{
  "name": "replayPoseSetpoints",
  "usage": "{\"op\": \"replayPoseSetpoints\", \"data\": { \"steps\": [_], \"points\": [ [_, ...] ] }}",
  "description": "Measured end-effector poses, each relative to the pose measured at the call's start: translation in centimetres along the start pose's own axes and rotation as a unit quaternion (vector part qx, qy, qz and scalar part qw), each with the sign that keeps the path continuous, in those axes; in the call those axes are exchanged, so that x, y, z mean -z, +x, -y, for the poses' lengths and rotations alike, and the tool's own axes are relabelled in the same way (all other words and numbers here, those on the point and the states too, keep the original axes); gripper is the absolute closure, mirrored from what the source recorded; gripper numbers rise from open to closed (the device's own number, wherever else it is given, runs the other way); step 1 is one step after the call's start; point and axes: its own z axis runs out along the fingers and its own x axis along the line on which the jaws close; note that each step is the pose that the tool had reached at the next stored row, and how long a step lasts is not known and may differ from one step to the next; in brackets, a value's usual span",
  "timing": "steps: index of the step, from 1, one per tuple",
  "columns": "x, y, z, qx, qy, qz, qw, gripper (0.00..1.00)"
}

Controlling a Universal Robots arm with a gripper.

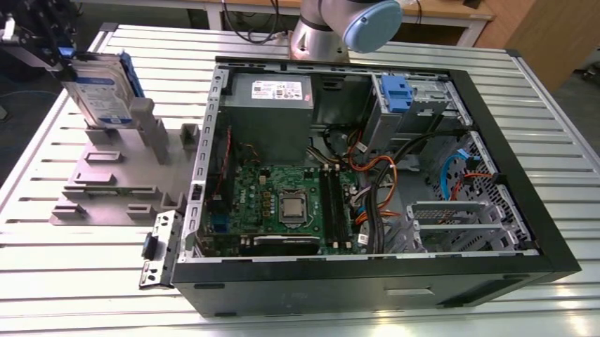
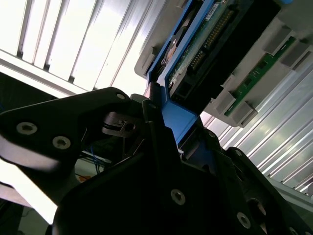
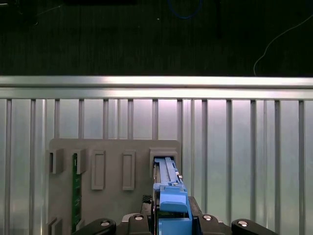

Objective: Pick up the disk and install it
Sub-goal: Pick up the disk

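Disk [image 1: 98, 95] stands upright on edge in grey slotted fixture [image 1: 103, 189] on slatted table [image 1: 56, 281], at the exterior view's left of open computer case [image 1: 375, 270]. Gripper [image 1: 58, 56] is clamped on the disk's blue carrier edge [image 2: 178, 122], seen in both wrist views.

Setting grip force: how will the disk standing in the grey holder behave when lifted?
The disk looks like a flat metal slab, so probably rigid and heavy for its size. Its blue carrier, pinched by the gripper, looks like smooth plastic and might slip.
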Motion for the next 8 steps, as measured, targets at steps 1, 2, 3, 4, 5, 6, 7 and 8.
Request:
{"op": "replayPoseSetpoints", "data": {
  "steps": [1, 2, 3, 4, 5, 6, 7, 8],
  "points": [
    [0.04, 0.0, 0.0, 0.0, 0.0, 0.0, 1.0, 0.64],
    [0.07, 0.0, 0.0, 0.0, 0.0, 0.0, 1.0, 0.64],
    [0.11, 0.0, 0.0, 0.0, 0.0001, 0.0, 1.0, 0.64],
    [0.15, 0.0, 0.0, 0.0, 0.0001, 0.0, 1.0, 0.64],
    [0.18, 0.0, 0.0, 0.0, 0.0001, 0.0, 1.0, 0.64],
    [0.22, 0.0, 0.0, 0.0, 0.0001, 0.0, 1.0, 0.64],
    [0.25, 0.0, 0.0, 0.0, 0.0001, 0.0, 1.0, 0.64],
    [0.28, 0.0, 0.0, 0.0, 0.0001, 0.0, 1.0, 0.64]
  ]
}}
